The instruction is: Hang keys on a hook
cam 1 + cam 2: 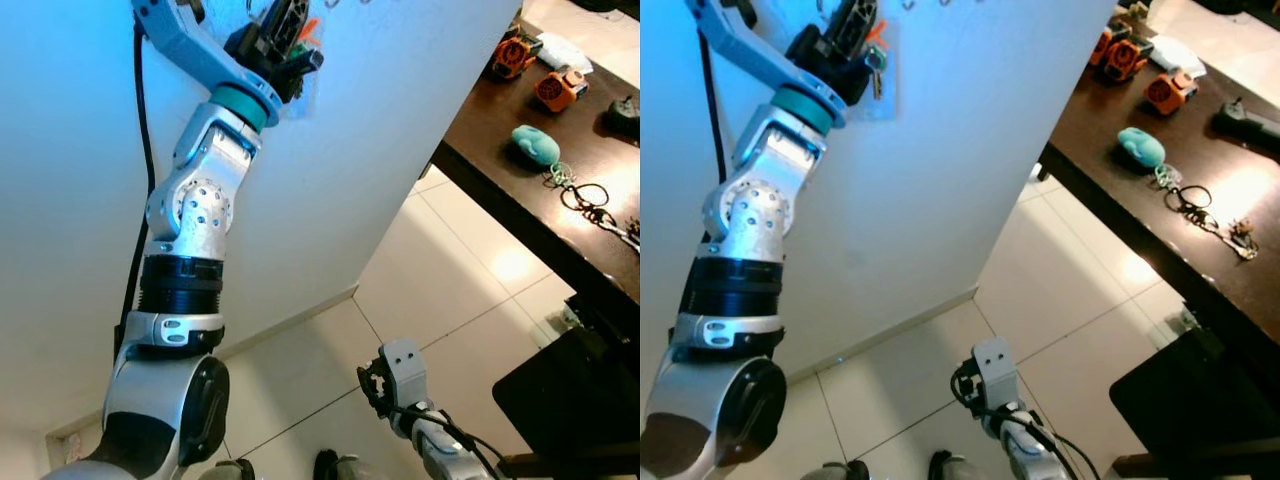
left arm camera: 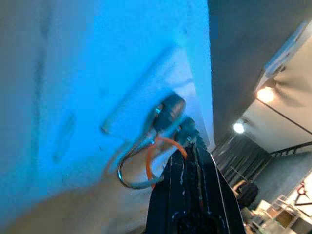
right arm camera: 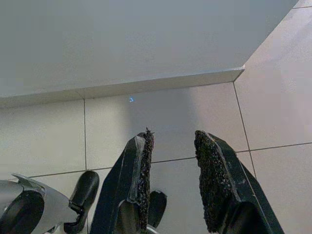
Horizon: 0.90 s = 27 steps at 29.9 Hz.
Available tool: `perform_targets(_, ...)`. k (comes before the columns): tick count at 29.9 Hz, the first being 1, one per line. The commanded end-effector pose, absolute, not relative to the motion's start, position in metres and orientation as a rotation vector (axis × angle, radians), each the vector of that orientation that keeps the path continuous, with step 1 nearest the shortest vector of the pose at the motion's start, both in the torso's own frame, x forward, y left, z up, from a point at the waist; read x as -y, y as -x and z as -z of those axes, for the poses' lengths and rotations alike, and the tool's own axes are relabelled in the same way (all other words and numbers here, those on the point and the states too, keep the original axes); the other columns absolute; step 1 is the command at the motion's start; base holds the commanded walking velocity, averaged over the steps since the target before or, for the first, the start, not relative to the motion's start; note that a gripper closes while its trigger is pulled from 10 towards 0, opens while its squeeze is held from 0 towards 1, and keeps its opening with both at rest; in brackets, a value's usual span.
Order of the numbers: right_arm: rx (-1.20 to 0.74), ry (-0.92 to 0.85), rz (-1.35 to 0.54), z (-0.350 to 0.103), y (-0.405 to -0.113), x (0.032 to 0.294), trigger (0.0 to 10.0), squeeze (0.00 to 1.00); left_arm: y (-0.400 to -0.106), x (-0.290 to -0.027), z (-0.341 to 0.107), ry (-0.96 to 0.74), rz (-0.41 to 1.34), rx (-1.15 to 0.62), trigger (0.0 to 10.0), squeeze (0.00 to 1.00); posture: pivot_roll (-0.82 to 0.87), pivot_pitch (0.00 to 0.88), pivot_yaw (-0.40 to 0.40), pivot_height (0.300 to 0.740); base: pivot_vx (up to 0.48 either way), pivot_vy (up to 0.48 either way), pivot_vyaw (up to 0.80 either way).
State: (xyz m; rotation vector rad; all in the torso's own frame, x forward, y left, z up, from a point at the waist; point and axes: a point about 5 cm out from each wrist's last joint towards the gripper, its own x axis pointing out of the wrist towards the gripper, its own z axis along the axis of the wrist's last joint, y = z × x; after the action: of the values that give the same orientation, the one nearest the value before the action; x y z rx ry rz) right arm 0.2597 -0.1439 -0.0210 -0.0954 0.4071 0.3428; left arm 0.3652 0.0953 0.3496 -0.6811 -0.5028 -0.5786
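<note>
Keys (image 2: 168,114) on a metal ring with an orange loop are pressed high against the white wall (image 1: 420,130), beside a pale rectangular plate (image 2: 146,105) fixed to it. The bunch hangs with its long axis roughly vertical in the head views, a small key blade pointing down just beneath the left end effector (image 1: 855,35). In the left wrist view the ring curves below a dark round key head, and the orange loop runs back to the black fingers, which are drawn together on the bunch. Whether the ring has caught on a hook cannot be told.

The left arm (image 1: 195,215) is raised straight up along the wall, a black cable trailing beside it. A row of small hooks (image 1: 940,4) shows at the top edge of the wall, to the right of the plate.

The right end effector (image 3: 173,170) hangs low over the pale tiled floor (image 3: 185,112), its two padded fingers apart and holding nothing, near the skirting where wall meets floor.

Off to the right, a dark wooden bench (image 1: 520,200) runs along the room. Near its front edge lie a teal object (image 1: 536,145) with rings attached, and further key rings (image 1: 590,200) beside it. Toward the far corner sit two orange-and-black items (image 1: 535,75). A black chair (image 1: 570,400) stands below the bench's near end.
</note>
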Motion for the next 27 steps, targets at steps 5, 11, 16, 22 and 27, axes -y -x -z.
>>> perform_targets(5,-0.446,0.095,-0.331,0.029,-0.25,0.148,10.0,0.0,-0.367,-0.108,-0.349,0.673,0.532,0.541,10.0,0.0,-0.08,0.118,-0.044,0.74,0.0,0.0,0.0)
perform_targets(11,-0.448,0.097,-0.334,0.029,-0.25,0.149,10.0,0.0,-0.366,-0.12,-0.347,0.67,0.5,0.562,10.0,0.0,-0.08,0.118,-0.044,0.74,0.0,0.0,0.0)
perform_targets(16,-0.446,0.1,-0.339,0.028,-0.252,0.15,10.0,0.0,-0.362,-0.131,-0.341,0.698,0.501,0.575,10.0,0.0,-0.08,0.118,-0.044,0.74,0.0,0.0,0.0)
perform_targets(22,-0.445,0.103,-0.347,0.027,-0.253,0.148,10.0,0.0,-0.353,-0.137,-0.33,0.776,0.581,0.571,10.0,0.0,-0.06,0.124,-0.06,0.74,0.0,0.0,0.0)
perform_targets(27,-0.447,0.103,-0.355,0.028,-0.253,0.147,10.0,0.0,-0.358,-0.135,-0.322,0.789,0.554,0.532,10.0,0.0,-0.06,0.124,-0.06,0.74,0.0,0.0,0.0)
